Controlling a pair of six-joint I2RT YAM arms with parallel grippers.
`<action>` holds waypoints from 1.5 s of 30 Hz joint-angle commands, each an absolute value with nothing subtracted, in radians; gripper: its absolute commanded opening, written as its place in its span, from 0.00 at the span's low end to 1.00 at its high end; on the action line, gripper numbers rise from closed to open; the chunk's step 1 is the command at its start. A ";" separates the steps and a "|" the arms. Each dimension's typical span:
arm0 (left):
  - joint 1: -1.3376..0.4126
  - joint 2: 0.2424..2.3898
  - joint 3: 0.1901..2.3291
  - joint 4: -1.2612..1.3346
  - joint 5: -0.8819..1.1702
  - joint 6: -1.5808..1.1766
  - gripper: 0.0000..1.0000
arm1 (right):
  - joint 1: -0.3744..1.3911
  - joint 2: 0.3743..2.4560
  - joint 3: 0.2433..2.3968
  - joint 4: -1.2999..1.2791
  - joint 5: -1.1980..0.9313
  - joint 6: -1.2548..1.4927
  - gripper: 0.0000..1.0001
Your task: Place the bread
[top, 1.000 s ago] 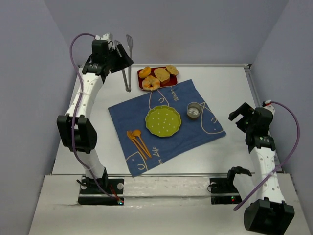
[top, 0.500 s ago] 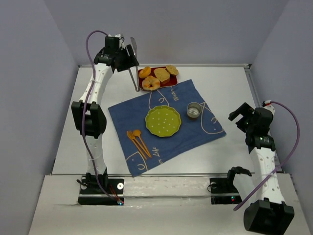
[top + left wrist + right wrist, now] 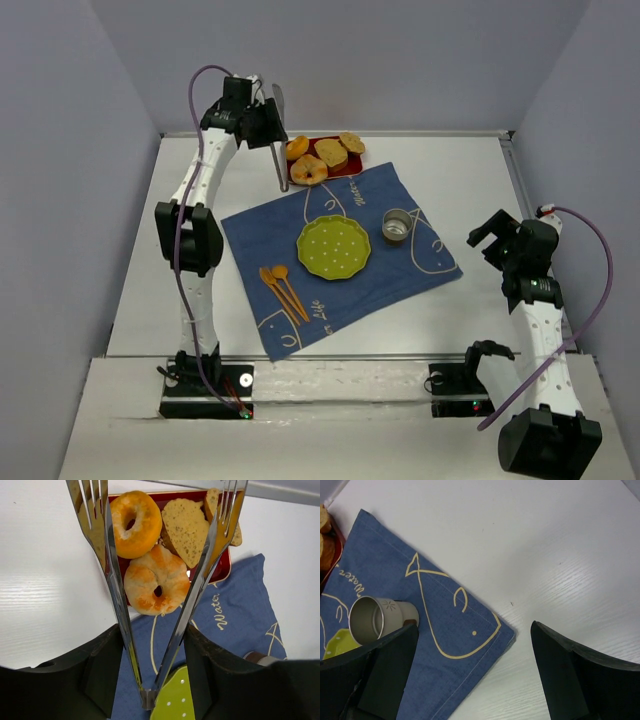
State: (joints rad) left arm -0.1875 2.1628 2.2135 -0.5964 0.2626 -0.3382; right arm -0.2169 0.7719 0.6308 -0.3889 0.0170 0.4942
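The bread (image 3: 135,522), a golden-orange ring bun, lies at the far left of a red tray (image 3: 345,170); it also shows in the top view (image 3: 296,148). A paler ring bun (image 3: 157,580) lies just in front of it. My left gripper (image 3: 152,632) is shut on metal tongs (image 3: 117,595), whose arms stand spread above the tray with both ring buns between them. It hangs toward the table's back, left of centre. My right gripper (image 3: 475,635) is open and empty over the cloth's right corner. A green plate (image 3: 334,246) sits mid-cloth.
Toast slices (image 3: 187,527) fill the tray's right side. A blue cloth (image 3: 400,265) carries the plate, a metal cup (image 3: 397,225) and orange cutlery (image 3: 282,290). The cup also shows in the right wrist view (image 3: 375,620). Walls close in at the back and sides.
My left arm has moved slightly right and down, carrying the tongs closer to the red tray. The right arm has not moved.
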 commanded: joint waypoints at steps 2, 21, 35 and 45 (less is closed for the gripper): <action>-0.179 2.169 2.229 -0.615 0.403 -0.264 0.60 | -0.218 0.759 0.641 -0.351 0.011 0.482 1.00; -0.183 2.111 2.123 -0.719 0.360 -0.159 0.62 | -0.218 0.747 0.640 -0.357 0.009 0.485 1.00; -0.305 2.158 2.408 -0.922 -0.345 0.176 0.67 | -0.218 0.759 0.643 -0.360 0.011 0.486 1.00; -0.380 2.146 2.218 -0.803 -0.765 0.380 0.74 | -0.218 0.750 0.644 -0.365 0.018 0.485 1.00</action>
